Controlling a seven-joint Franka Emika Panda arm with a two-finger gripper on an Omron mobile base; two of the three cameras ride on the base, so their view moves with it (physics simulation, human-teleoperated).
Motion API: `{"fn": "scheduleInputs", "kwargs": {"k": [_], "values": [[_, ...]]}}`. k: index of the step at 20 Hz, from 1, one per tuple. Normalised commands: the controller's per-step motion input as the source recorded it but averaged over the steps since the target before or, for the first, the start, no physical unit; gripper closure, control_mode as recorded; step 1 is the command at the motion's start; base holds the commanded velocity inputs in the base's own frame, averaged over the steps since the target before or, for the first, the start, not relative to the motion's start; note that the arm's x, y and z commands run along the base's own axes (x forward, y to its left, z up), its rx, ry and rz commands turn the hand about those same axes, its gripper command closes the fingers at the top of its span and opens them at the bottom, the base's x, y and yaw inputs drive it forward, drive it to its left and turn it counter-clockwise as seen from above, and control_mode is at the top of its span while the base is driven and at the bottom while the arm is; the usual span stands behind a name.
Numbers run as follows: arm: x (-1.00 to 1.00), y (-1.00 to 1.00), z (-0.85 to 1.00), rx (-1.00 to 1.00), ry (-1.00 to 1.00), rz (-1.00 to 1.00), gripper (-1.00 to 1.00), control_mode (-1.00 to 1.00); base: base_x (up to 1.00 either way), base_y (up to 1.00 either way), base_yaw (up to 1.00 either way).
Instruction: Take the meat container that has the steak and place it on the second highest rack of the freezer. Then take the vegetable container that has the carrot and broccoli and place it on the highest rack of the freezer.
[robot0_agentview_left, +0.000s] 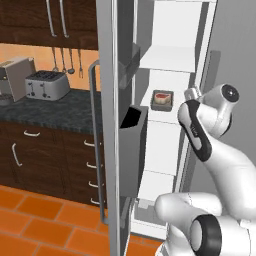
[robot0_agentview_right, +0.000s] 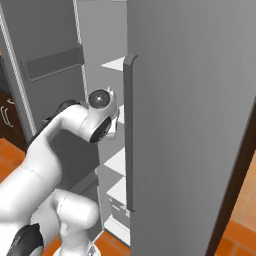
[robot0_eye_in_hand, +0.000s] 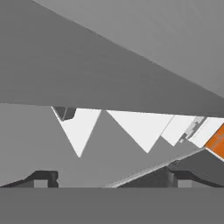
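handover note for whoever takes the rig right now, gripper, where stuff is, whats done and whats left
Gripper: open, nothing between the fingers.
Freezer: door open. The meat container with the steak sits on a white shelf inside, below the shelf above it; whether that is the second highest rack cannot be told, as the interior's top is cut off.
Left: confirm that rack, then put the vegetable container on the highest rack.

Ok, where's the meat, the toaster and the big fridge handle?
steak (robot0_agentview_left: 161, 97), left base view, on its red top.
toaster (robot0_agentview_left: 46, 84), left base view, on its silver side.
freezer door handle (robot0_agentview_left: 92, 145), left base view, on the middle of the long grey bar.
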Motion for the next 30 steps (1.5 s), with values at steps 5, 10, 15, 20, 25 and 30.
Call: {"fn": "scheduleInputs", "kwargs": {"k": [5,10,15,20,25,30], "values": [[-1.00,0.01,0.24,-0.13,0.00,0.04,-1.00,-1.00,0.00,0.00,0.00],[0.00,0.00,0.00,0.00,0.00,0.00,-1.00,1.00,-1.00,0.25,0.02],[0.00,0.00,0.00,0.00,0.00,0.00,-1.00,1.00,-0.98,0.87,0.16],[0.00,0.00,0.00,0.00,0.00,0.00,-1.00,1.00,-0.60,0.49,0.32],[0.00,0.00,0.00,0.00,0.00,0.00,-1.00,1.00,-0.28,-0.95,0.04],[0.00,0.00,0.00,0.00,0.00,0.00,-1.00,1.00,-0.44,-0.61,0.11]]}}
